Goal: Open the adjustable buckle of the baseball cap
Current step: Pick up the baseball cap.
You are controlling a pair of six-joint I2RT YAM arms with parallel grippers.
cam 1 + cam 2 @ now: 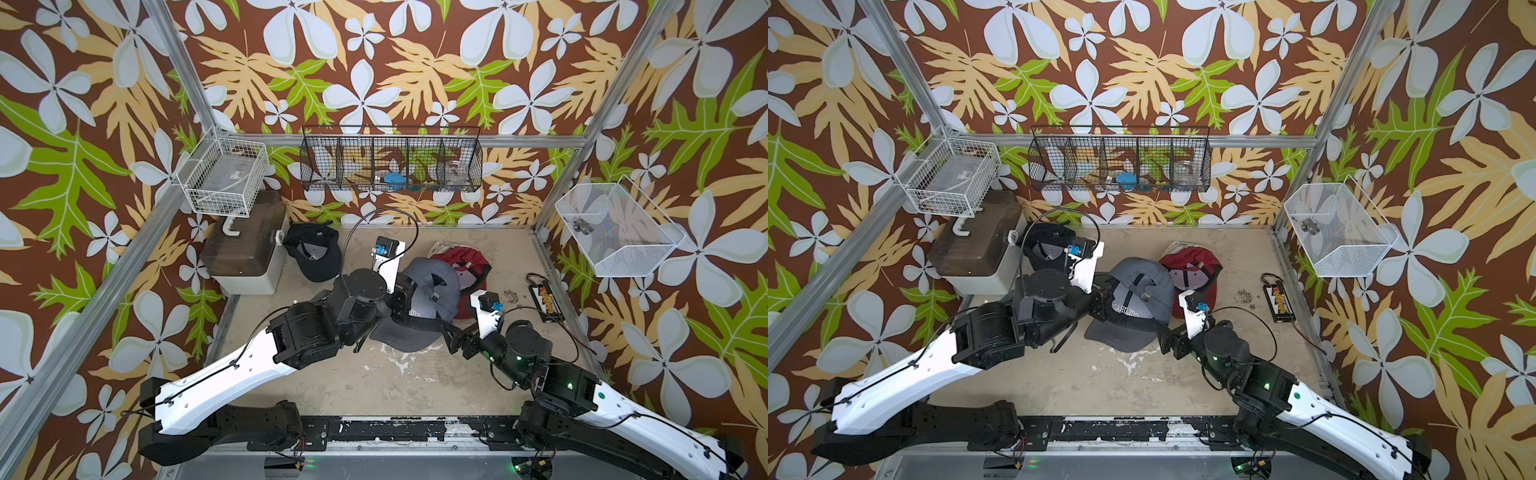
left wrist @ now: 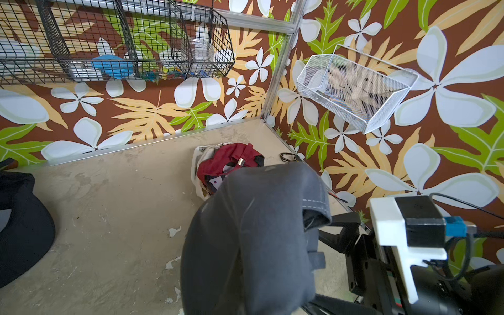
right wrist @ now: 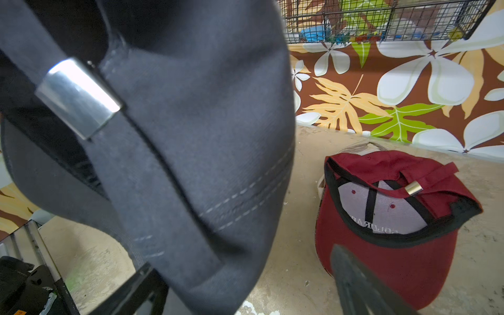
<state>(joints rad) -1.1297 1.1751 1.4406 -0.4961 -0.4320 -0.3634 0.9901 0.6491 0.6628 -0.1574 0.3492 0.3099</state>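
Note:
A grey baseball cap (image 1: 434, 286) is held up off the table in the middle, brim (image 1: 405, 338) toward the front. My left gripper (image 1: 407, 301) is shut on the cap's left side, and in the left wrist view the cap's fabric (image 2: 253, 240) hides its fingertips. The strap's silver metal buckle (image 3: 79, 96) shows close up in the right wrist view and also in a top view (image 1: 1145, 297). My right gripper (image 3: 242, 259) is open at the cap's right edge (image 1: 451, 332). The cap's rear rim (image 3: 207, 245) hangs between its fingers.
A red cap (image 1: 461, 270) lies upside down behind the grey one, and a black cap (image 1: 313, 253) lies at the back left beside a brown-lidded box (image 1: 245, 245). A small black and orange pack (image 1: 546, 301) lies by the right wall. Wire baskets (image 1: 390, 162) hang on the walls.

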